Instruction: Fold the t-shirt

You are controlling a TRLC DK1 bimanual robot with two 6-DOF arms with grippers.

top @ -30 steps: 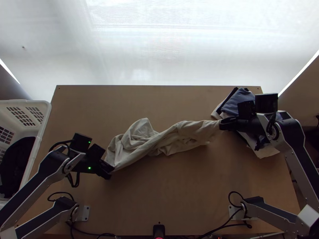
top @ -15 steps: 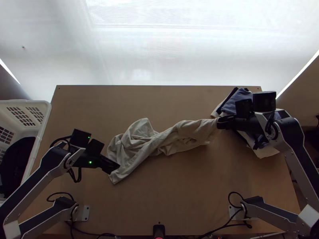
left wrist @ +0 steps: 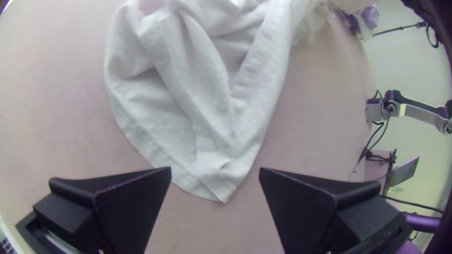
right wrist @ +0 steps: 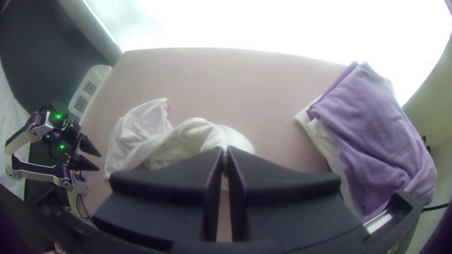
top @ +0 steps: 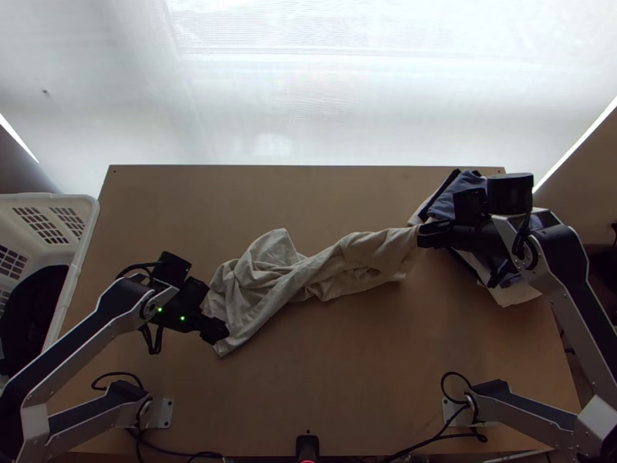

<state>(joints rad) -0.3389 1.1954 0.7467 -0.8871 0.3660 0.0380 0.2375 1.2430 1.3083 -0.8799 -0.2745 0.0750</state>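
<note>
Shirt (top: 266, 282) bunched, twisted, on middle of table (top: 332, 378); right gripper (top: 426, 234) clamped on one end, apparently; left gripper (top: 219, 332) near opposite end's corner, fingers (left wrist: 129, 207) apart

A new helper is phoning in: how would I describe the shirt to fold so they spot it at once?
Start at the wooden table. Across its middle, the pale t-shirt lies bunched and twisted, one end pinched in the right gripper. That twist sets it apart from the blue-topped cloth pile on the right.
</note>
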